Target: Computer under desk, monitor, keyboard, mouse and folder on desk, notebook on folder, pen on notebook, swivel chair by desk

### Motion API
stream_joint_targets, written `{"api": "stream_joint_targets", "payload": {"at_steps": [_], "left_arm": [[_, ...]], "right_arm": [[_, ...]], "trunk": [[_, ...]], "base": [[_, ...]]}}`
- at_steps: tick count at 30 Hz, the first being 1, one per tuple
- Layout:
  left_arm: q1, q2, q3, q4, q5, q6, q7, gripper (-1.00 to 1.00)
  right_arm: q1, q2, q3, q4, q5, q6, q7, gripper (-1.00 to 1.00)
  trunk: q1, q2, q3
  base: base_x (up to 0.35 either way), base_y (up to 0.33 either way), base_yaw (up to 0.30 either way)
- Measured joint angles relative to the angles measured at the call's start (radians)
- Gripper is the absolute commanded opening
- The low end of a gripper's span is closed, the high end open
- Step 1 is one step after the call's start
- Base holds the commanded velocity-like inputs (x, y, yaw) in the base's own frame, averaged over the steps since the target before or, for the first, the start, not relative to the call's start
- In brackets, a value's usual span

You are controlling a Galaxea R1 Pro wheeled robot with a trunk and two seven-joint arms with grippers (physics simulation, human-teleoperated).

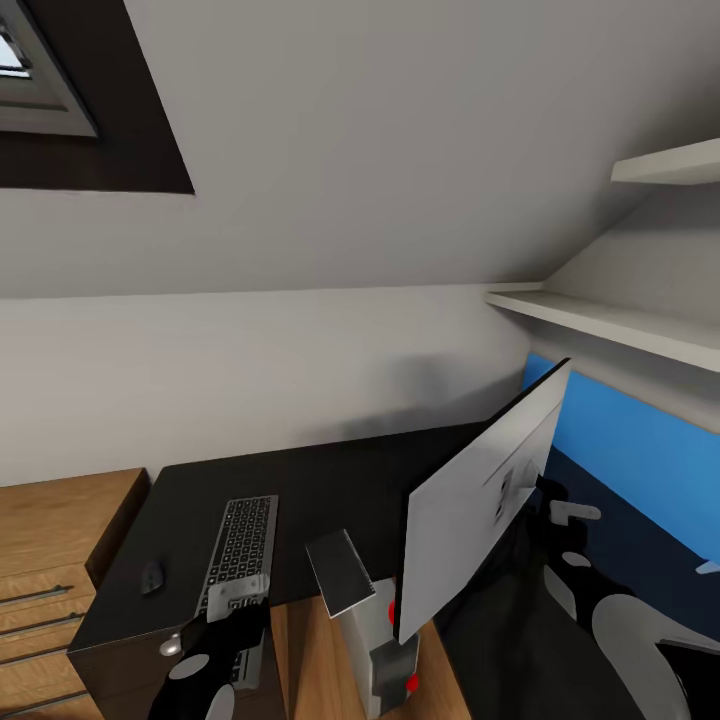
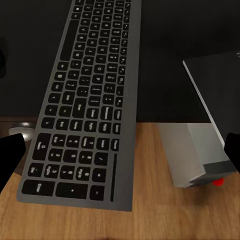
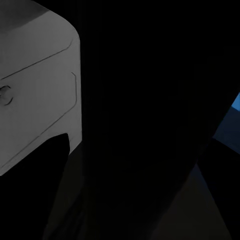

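Note:
A grey keyboard (image 1: pixel 240 550) lies on the dark desk (image 1: pixel 330 480), its near end overhanging the front edge (image 2: pixel 90 100). My left gripper (image 1: pixel 225 625) is open at that end, one finger on each side of it (image 2: pixel 120 155). A small dark mouse (image 1: pixel 152 577) sits left of the keyboard. The monitor (image 1: pixel 470 510) leans steeply at the desk's right, grey back toward me, and a thin, dark, book-like thing hangs past the edge. My right gripper (image 1: pixel 550 495) is at the monitor's right edge and is open. The white computer tower (image 1: pixel 375 650) stands on the floor below.
A wooden drawer unit (image 1: pixel 50 560) adjoins the desk's left side. White shelves (image 1: pixel 620 325) jut from the right wall above a blue panel (image 1: pixel 640 460). A sloped ceiling with a window (image 1: pixel 40 80) rises behind. Wooden floor (image 2: pixel 150 210) lies under the keyboard's overhang.

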State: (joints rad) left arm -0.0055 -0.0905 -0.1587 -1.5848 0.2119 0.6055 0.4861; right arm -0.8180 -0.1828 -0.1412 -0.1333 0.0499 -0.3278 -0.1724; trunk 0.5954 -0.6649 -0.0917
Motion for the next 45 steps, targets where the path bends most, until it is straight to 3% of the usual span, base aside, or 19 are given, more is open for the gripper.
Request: {"api": "stream_joint_targets", "payload": {"at_steps": [25, 45], "left_arm": [[0.0, 0.001, 0.0, -0.001, 0.002, 0.0, 0.0, 1.0], [0.0, 0.001, 0.0, -0.003, 0.002, 0.0, 0.0, 1.0]], "right_arm": [[0.0, 0.0, 0.002, -0.001, -0.003, 0.0, 0.001, -1.0], [0.0, 0.002, 0.004, -0.002, -0.002, 0.0, 0.002, -1.0]], "trunk": [[0.0, 0.0, 0.0], [0.001, 0.0, 0.0]], "base": [[-0.004, 0.0, 0.0], [-0.303, 0.0, 0.0]]}}
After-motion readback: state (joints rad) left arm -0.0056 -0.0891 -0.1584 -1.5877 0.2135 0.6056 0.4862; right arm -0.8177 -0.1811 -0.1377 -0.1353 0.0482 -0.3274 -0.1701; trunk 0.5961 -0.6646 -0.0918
